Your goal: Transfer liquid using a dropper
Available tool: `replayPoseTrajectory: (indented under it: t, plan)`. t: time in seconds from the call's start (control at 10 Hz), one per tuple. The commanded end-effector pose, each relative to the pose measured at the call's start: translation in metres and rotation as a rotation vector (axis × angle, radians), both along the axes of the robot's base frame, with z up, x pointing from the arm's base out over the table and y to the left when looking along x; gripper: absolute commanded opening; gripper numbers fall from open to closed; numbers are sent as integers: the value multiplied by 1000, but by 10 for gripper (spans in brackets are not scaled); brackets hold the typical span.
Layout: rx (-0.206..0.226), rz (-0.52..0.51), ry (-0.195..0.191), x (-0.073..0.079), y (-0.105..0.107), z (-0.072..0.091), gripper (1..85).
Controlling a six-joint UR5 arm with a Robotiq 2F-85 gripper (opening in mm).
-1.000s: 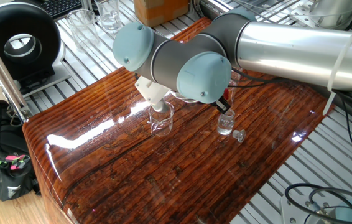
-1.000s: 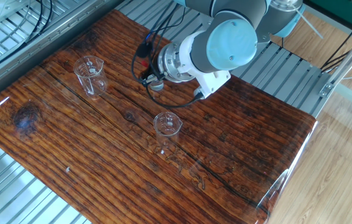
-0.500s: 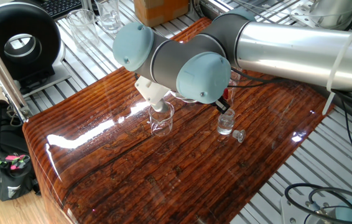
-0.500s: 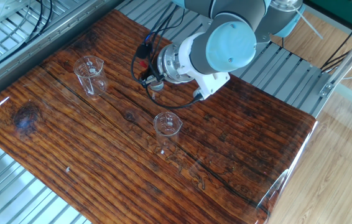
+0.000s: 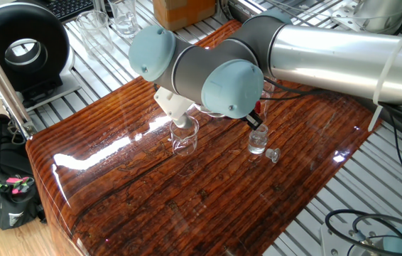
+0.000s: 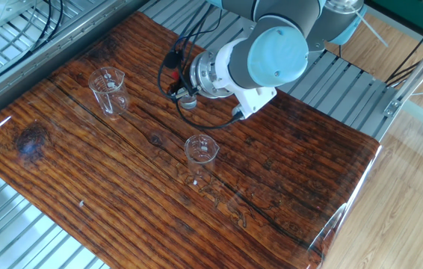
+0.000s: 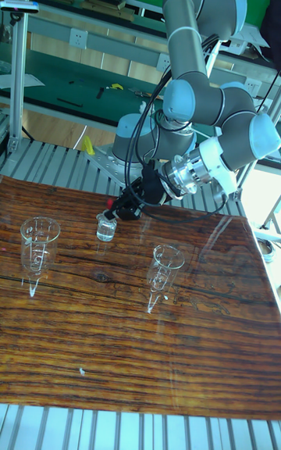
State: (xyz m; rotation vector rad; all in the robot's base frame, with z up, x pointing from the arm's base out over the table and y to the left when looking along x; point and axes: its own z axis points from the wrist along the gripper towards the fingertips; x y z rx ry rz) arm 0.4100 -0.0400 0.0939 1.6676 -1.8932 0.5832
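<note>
My gripper [image 7: 119,209] hangs just above the small clear bottle [image 7: 105,226] at the back of the wooden table, and looks shut on the dropper [image 5: 258,112]. Only the dropper's red bulb shows between the dark fingers. Its thin tube is too faint to make out. In the other fixed view the gripper [image 6: 176,84] covers most of the bottle [image 6: 187,101]. The bottle's stopper [image 5: 273,154] lies on the table beside the bottle [image 5: 257,141]. I can make out clear liquid in the small bottle.
Two clear glass beakers stand on the table [image 6: 286,187]: one at the left [image 7: 37,253] and one in the middle [image 7: 164,265]. The arm's wrist [image 5: 208,75] hangs over the back of the table. More glassware [image 5: 109,21] stands on the metal bench behind.
</note>
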Motion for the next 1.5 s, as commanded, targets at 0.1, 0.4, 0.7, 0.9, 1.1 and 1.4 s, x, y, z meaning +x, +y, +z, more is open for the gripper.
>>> replayPoseTrajectory:
  t: [0.1, 0.4, 0.7, 0.9, 1.1, 1.4]
  plan:
    - [12, -26, 3, -6, 3, -3, 257]
    - [19, -26, 3, -7, 4, -5, 247]
    - [17, -28, -1, -7, 4, -6, 203]
    - [9, -32, -6, -7, 3, -4, 147]
    - [6, -34, -6, -8, 2, -4, 140]
    - [17, -42, -13, -8, 5, -2, 90]
